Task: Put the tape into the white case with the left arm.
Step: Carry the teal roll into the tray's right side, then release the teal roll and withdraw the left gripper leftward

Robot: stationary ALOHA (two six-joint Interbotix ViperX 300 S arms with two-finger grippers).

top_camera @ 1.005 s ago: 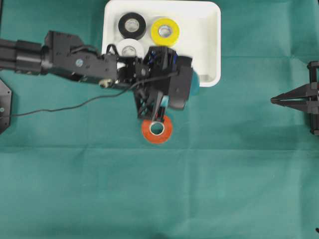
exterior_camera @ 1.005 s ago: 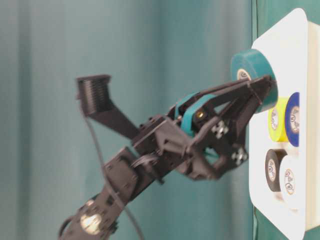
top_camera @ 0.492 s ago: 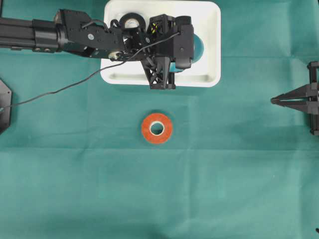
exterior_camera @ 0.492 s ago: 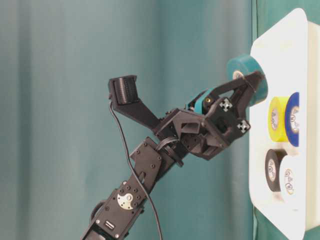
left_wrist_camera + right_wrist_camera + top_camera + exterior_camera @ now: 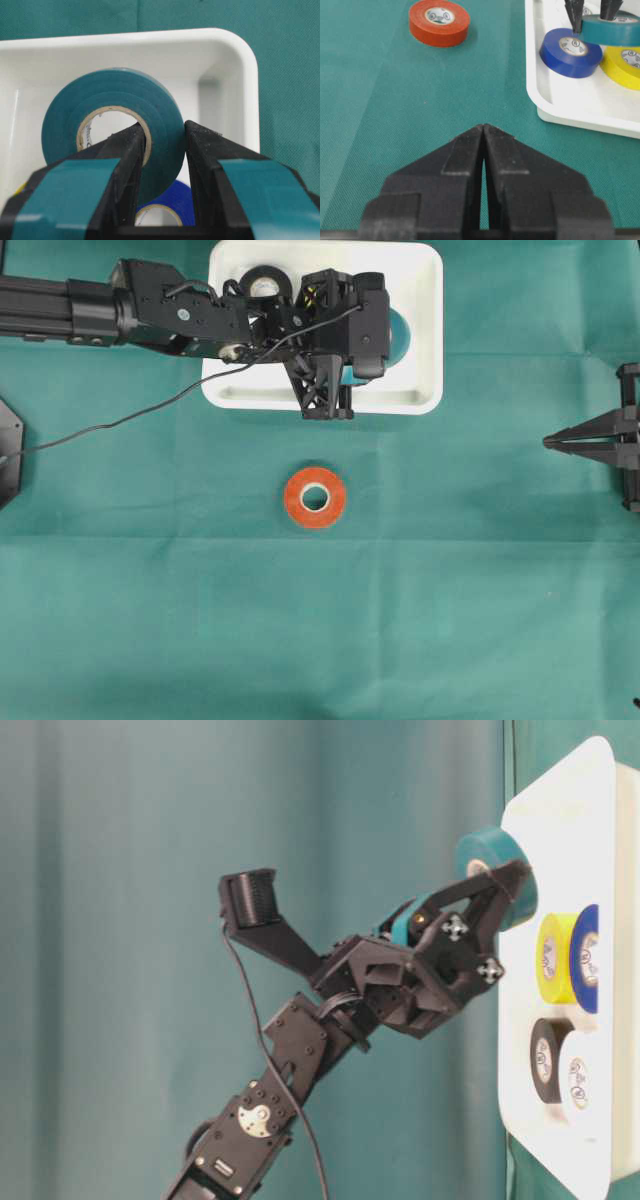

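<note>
We see the left gripper (image 5: 165,145) pinching the teal tape (image 5: 112,125) above the white case (image 5: 425,330); released here, it probably lands on the blue roll (image 5: 570,50) and tilts; the right gripper (image 5: 483,131) rests closed.

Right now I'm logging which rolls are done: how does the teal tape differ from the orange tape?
The teal tape is pinched through its wall by the left gripper and held over the white case; the orange tape lies flat on the green cloth, untouched. Teal is tilted up on edge, orange rests on its side. Both are rolls with pale cores.
</note>
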